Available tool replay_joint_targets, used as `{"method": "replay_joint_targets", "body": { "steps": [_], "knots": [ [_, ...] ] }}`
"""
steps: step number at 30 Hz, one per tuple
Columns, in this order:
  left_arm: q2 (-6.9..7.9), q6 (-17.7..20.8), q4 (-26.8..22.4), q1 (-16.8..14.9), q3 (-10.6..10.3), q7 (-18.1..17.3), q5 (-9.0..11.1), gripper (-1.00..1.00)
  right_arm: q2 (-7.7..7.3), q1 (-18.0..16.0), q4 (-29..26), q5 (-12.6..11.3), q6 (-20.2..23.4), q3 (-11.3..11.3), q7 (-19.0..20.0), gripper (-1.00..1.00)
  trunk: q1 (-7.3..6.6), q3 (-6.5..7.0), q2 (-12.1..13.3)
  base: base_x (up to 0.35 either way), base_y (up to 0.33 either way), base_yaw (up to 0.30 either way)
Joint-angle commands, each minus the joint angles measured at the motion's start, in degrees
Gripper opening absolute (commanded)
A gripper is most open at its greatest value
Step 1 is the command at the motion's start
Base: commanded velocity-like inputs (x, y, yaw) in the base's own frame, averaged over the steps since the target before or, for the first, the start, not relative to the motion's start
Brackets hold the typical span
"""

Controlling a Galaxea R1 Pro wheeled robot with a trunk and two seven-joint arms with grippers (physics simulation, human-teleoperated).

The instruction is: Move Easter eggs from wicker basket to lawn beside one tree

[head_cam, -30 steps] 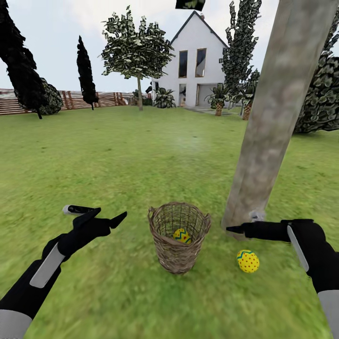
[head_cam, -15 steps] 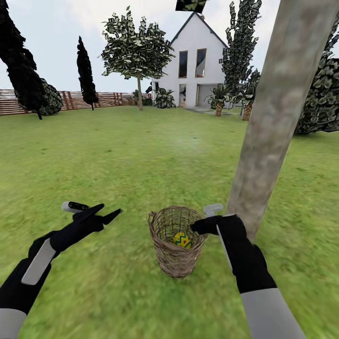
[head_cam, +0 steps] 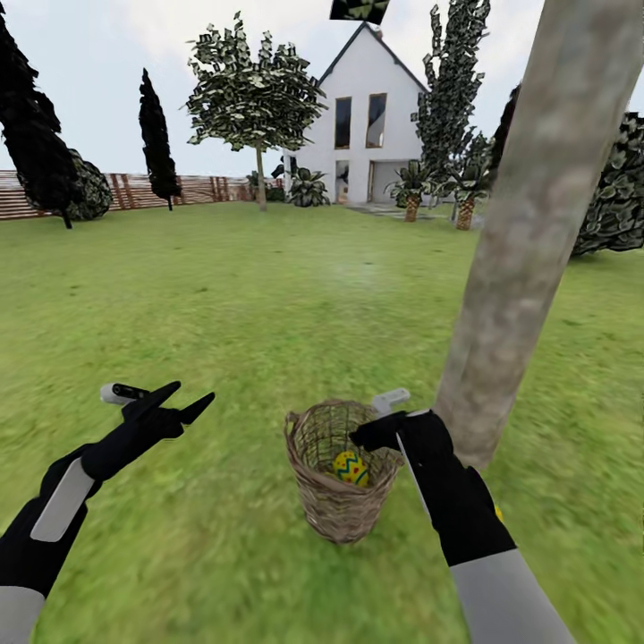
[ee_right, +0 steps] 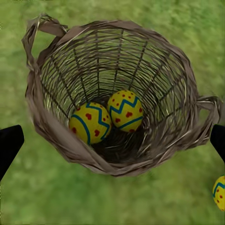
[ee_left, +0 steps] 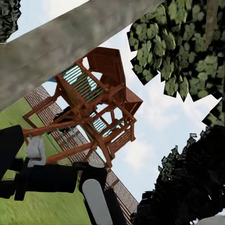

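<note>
The wicker basket [head_cam: 333, 512] stands on the lawn [head_cam: 268, 304] just left of the thick grey tree [head_cam: 523, 233]. The right wrist view looks down into the basket [ee_right: 108, 56] at two yellow Easter eggs [ee_right: 90, 123] [ee_right: 125, 110] lying side by side on its bottom. One of them [head_cam: 351, 467] shows from the head view. A third egg [ee_right: 219, 191] lies on the grass beside the basket, a sliver [head_cam: 497, 514] of it showing behind my right forearm. My right gripper [head_cam: 376, 419] [ee_right: 114, 140] hovers open over the basket's rim. My left gripper [head_cam: 156, 400] is open and empty, well left of the basket.
A white house [head_cam: 371, 125], a leafy tree [head_cam: 255, 98], dark columnar trees [head_cam: 154, 134] and a slatted fence [head_cam: 197, 188] stand far off across the grass. The left wrist view shows a wooden play tower [ee_left: 96, 105] and dark foliage [ee_left: 183, 42].
My right arm swung left from the tree's base to over the basket, hiding most of the egg on the grass. The left arm drifted slightly left. The view shifted a little.
</note>
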Motion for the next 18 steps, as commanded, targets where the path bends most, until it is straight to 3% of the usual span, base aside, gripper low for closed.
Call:
{"method": "replay_joint_targets", "body": {
  "steps": [1,18],
  "knots": [
    [0.04,0.4,0.1,0.0,0.0,0.0,0.3,1.0,0.07,0.0,0.1,0.6,0.2,0.2,0.5,1.0,0.02,-0.01,0.0,0.273,0.221,-0.233],
    [0.07,0.4,1.9,0.0,0.2,0.1,-0.2,1.0,-0.16,0.0,5.0,0.6,0.3,0.0,0.4,1.0,0.02,0.53,0.0,0.275,0.244,-0.281]
  ]
}}
